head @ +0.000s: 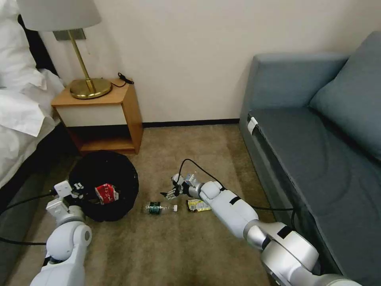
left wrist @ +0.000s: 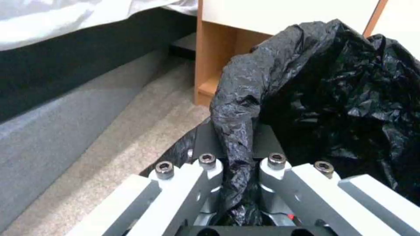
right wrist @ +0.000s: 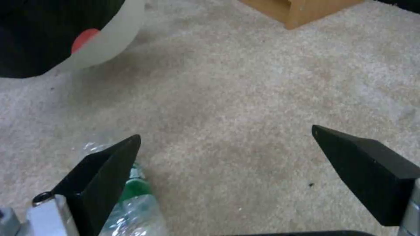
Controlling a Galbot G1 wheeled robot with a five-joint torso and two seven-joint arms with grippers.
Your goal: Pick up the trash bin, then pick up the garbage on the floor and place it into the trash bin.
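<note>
Hovering low over the carpet (head: 158,246), the right pincer (head: 171,193) was seen with its fingers (right wrist: 105,170) spread wide, nothing between them. The bottle (head: 159,207) lay on its side just beside that pincer, between the bin (head: 104,184) and the wrapper (head: 197,205). A clear, thin-walled bottle was judged light, springy and slick; a hold across its labelled middle was thought safest, since a squeeze near the ends could make it squirt or roll away. The wrapper lay flat, a harder thing to lift, and a pinch at a raised edge was favoured.

On the left, the bin's rim was held by the left pincer (left wrist: 236,170), clamped on a fold of the black liner (left wrist: 245,98). The liner was soft and slippery, so some slip was feared. A red-and-white packet (head: 106,193) was already inside the bin.
</note>
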